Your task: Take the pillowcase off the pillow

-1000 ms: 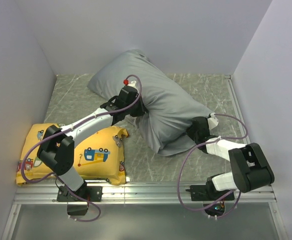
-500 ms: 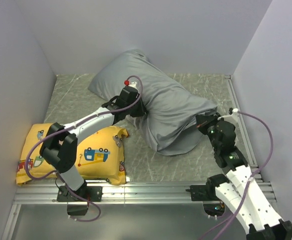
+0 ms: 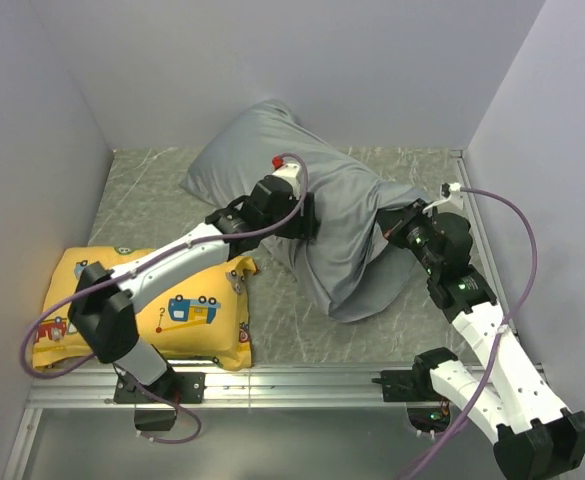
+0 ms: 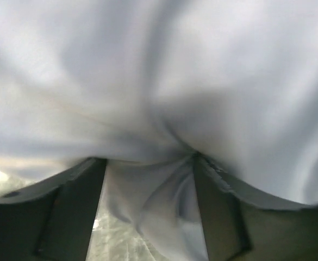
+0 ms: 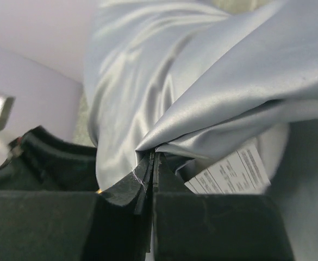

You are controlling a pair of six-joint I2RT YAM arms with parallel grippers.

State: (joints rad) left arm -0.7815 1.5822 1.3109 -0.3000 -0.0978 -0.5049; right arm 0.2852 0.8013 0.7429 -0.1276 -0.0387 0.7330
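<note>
At centre frame the right jaws pinch a fold of the grey pillowcase (image 3: pixel 342 222); the left jaws stand wide, pressed into it.

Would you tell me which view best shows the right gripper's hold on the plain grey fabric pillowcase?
Right wrist: the right gripper is shut on a pinched fold of the pillowcase. Top external shows that gripper against the fabric, fingertips hidden. Left wrist shows only fabric between the open left gripper's fingers.

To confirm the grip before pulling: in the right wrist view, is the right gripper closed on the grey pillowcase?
Yes, the right gripper is shut tight, with a fold of the pillowcase pinched in it.
</note>
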